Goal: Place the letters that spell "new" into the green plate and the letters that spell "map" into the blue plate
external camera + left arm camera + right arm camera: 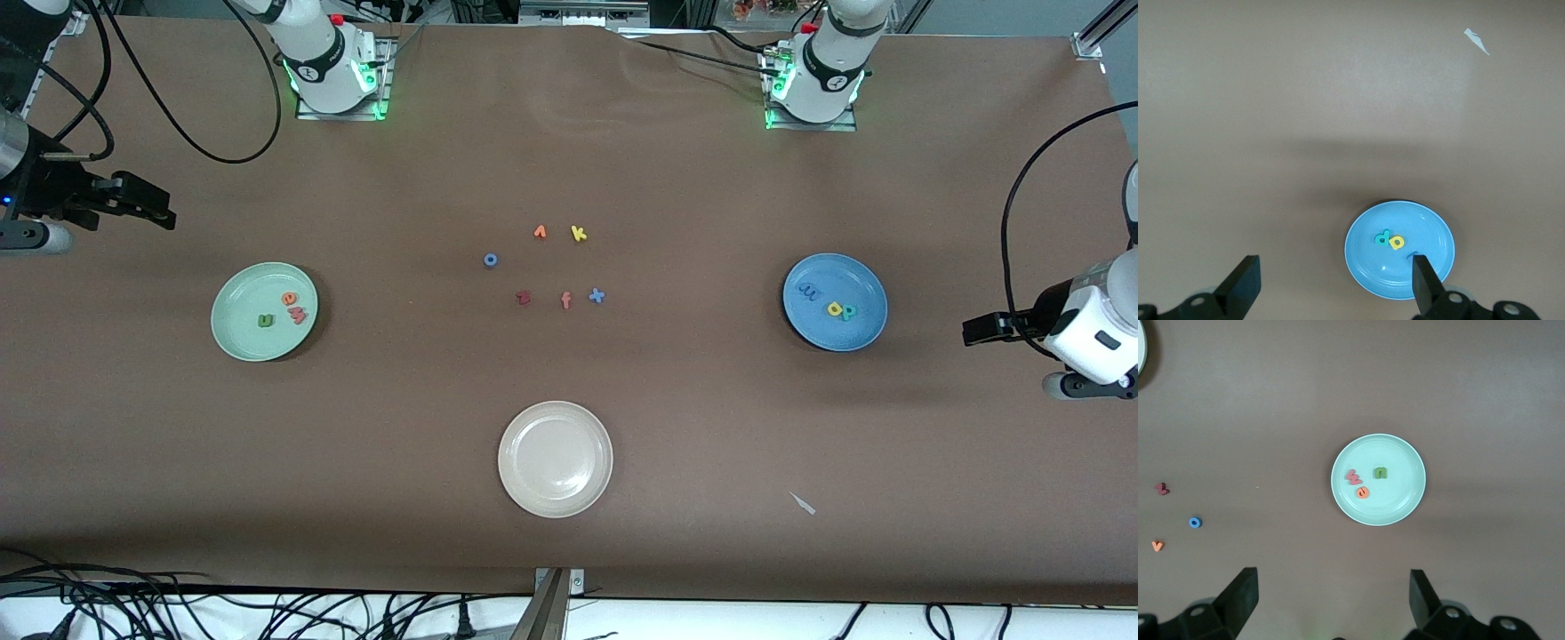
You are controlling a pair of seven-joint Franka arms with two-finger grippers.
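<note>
The pale green plate (238, 331) lies toward the right arm's end of the table. In it are the olive n (265, 320), the orange e (290, 299) and the pinkish-red w (299, 315); the right wrist view shows the same n (1381, 473), e (1363, 493) and w (1353, 477). The blue plate (846, 334) holds the light blue m (808, 290), yellow a (835, 308) and teal p (849, 310). My right gripper (151, 209) hangs open and empty over the table's end beside the green plate (1405, 503). My left gripper (978, 331) hangs open and empty beside the blue plate (1368, 267).
A cream-white plate (517, 428) lies nearest the front camera, mid-table. Loose letters sit between the two plates: an orange one (540, 232), yellow k (579, 233), blue o (490, 260), dark red z (523, 298), salmon f (565, 300), blue x (597, 296). A white scrap (803, 503) lies beside the cream plate.
</note>
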